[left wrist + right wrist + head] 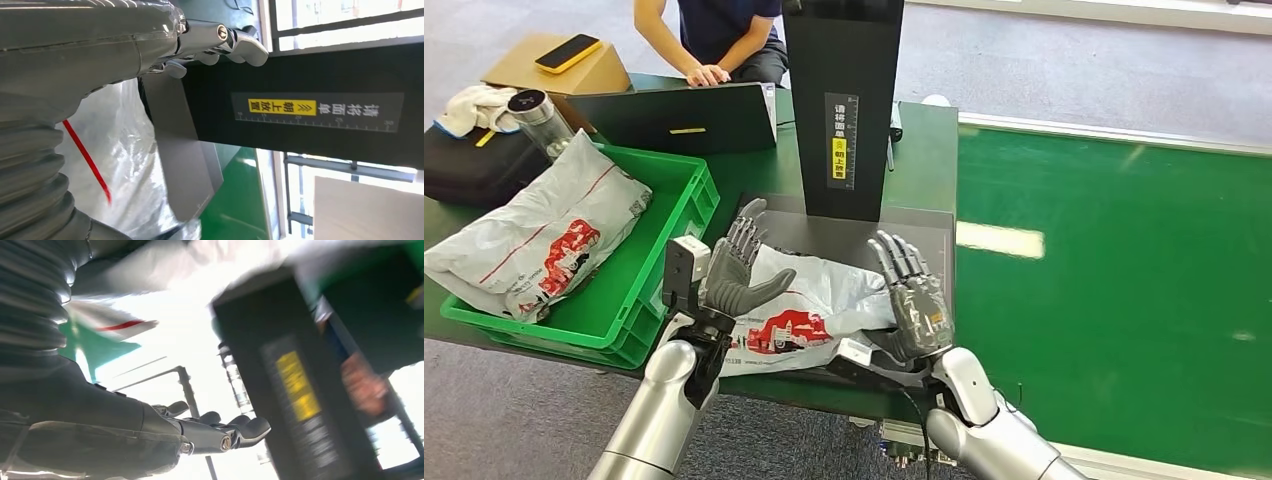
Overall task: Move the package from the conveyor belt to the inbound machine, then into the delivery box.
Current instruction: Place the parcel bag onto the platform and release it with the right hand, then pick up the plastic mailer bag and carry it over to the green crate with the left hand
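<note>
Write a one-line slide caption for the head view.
Both open hands, left hand and right hand, flank a white package on the inbound machine's plate, beside the green box.

Even, bright head view; right wrist view motion-blurred and blown out by backlight; window glare in left wrist view.

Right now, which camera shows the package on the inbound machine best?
The head view: the whole package lies on the machine's plate between both hands. The left wrist view shows one close-up stretch with a red line; the right wrist view is blurred.
</note>
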You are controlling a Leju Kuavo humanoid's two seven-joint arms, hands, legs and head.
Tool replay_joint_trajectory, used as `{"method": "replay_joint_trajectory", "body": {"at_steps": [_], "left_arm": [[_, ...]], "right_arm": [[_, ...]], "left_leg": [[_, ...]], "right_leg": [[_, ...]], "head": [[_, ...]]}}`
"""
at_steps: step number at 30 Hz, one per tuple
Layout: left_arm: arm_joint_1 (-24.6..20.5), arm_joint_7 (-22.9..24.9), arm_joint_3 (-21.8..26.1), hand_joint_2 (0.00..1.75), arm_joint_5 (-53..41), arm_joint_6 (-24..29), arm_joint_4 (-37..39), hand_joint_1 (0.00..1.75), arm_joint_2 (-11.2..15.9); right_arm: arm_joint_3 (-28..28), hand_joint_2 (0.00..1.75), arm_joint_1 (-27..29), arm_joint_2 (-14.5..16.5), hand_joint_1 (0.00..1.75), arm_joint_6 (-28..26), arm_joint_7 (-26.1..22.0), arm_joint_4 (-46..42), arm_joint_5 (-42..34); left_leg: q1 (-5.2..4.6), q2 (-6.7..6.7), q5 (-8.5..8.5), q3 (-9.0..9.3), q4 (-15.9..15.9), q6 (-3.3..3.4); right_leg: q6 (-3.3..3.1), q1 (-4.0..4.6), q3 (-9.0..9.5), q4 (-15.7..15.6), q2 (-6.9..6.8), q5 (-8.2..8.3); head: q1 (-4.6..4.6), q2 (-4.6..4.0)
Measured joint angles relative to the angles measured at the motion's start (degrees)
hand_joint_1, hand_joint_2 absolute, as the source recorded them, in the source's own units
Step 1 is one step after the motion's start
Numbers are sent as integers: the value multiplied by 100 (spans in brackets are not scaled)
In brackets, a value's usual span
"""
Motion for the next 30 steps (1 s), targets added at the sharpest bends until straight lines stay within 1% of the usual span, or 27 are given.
{"method": "replay_joint_trajectory", "body": {"at_steps": [4, 9, 11, 12, 14, 16, 17, 19, 20, 22, 26, 28, 30], "left_arm": [[23, -3, -1, 175, 2, 14, 0, 0, 8], [25, -4, -2, 175, 2, 16, 0, 0, 9], [27, -4, -2, 175, 5, 27, 0, 0, 9], [30, -3, -2, 175, 7, 42, -1, 0, 9], [47, -2, -1, 175, 13, 82, -2, 0, 10], [77, 1, 1, 175, 18, 119, -7, 0, 11], [93, 4, 1, 175, 19, 137, -14, 0, 11], [121, 13, 2, 175, 21, 164, -40, 0, 13], [131, 23, 2, 175, 22, 172, -55, 0, 15], [146, 45, 3, 175, 19, 169, -88, 0, 22], [150, 63, 11, 175, -43, 101, -142, 0, 37], [147, 71, 14, 175, -81, 73, -157, 0, 38], [145, 92, 16, 175, -115, 60, -184, 0, 38]], "right_arm": [[-324, 175, 125, -51, 0, -65, -27, -123, -71], [-446, 175, 193, -62, 0, -68, -30, -194, -82], [-492, 175, 227, -66, 0, -69, -94, -227, -196], [-546, 175, 270, -66, 0, -24, -228, -279, -438], [-758, 175, 442, -59, 0, 259, -694, -498, -1373], [-1085, 175, 675, -31, 0, 681, -1157, -811, -2468], [-1282, 175, 789, -8, 0, 870, -1304, -969, -2903], [-1692, 175, 974, 38, 0, 1266, -1464, -1272, -3556], [-1891, 175, 1045, 54, 0, 1553, -1496, -1399, -3831], [-2243, 175, 1166, 69, 0, 2387, -1516, -1586, -4298], [-2724, 175, 1395, 100, 0, 4507, -1627, -1714, -4881], [-2825, 175, 1470, 112, 0, 5309, -1737, -1719, -5168], [-2919, 175, 1516, 137, 0, 5872, -1822, -1738, -5441]], "left_leg": [[0, 1, 0, 0, 0, 0], [0, 0, 0, 0, 0, 0], [0, 0, 0, 0, 0, 0], [0, 0, 0, 0, 0, 0], [0, -2, 0, -1, 0, 0], [0, -3, 0, -4, -1, 0], [0, -3, -1, -6, -1, 0], [0, -3, -1, -7, -1, 0], [0, -3, -1, -7, -1, 0], [0, -3, -1, -7, -1, 0], [0, -3, -1, -6, -1, 0], [0, -3, -1, -6, 0, 0], [0, -2, -1, -6, 0, 0]], "right_leg": [[0, 0, 0, 0, 1, 0], [0, 0, -1, 0, 0, 0], [0, 1, -1, 0, 0, 0], [0, 1, -1, 0, -1, 0], [0, 1, 0, 0, -2, -1], [0, 1, -2, 0, -3, -1], [0, 0, -3, 0, -3, -1], [0, 0, -4, 0, -3, -1], [0, 0, -5, 0, -2, -2], [1, 0, -5, -1, -2, -1], [1, 0, -4, -1, -2, -1], [1, 0, -5, -1, -2, -1], [1, 1, -5, -1, -2, -1]], "head": [[1, 1], [-1, 1], [0, 1], [-1, 1], [1, 1], [1, 1], [1, 1], [1, 1], [1, 1], [1, 1], [0, 1], [-1, 1], [-1, 0]]}}
